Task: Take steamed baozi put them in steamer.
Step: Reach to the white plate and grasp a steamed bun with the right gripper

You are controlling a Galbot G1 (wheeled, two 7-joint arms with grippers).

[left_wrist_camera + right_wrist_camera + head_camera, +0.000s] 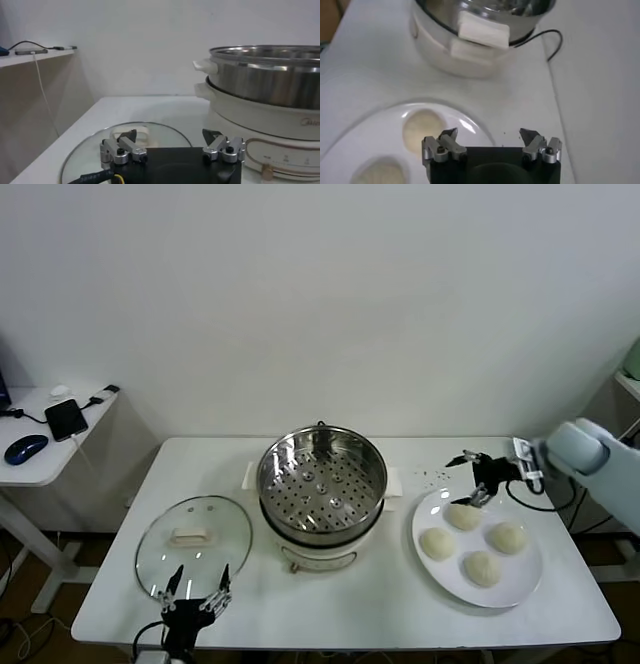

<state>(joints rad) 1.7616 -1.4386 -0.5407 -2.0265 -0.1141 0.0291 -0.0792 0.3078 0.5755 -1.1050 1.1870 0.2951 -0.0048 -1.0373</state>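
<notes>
Four cream-white baozi lie on a white plate (505, 594) at the right: one at the back (463, 517), one at the left (437, 543), one at the right (507, 537), one at the front (482, 568). The steel steamer (322, 476) with its perforated tray stands empty at the table's middle on a white base. My right gripper (467, 479) is open, hovering well above the plate's back edge near the back baozi (422, 130). The steamer also shows in the right wrist view (480, 35). My left gripper (197, 586) is open at the front left, over the lid's near edge.
A round glass lid (193, 534) with a white handle lies flat left of the steamer, also in the left wrist view (125, 145). A side table (45, 449) at the far left holds a phone and a mouse. A black cable runs behind the steamer (551, 42).
</notes>
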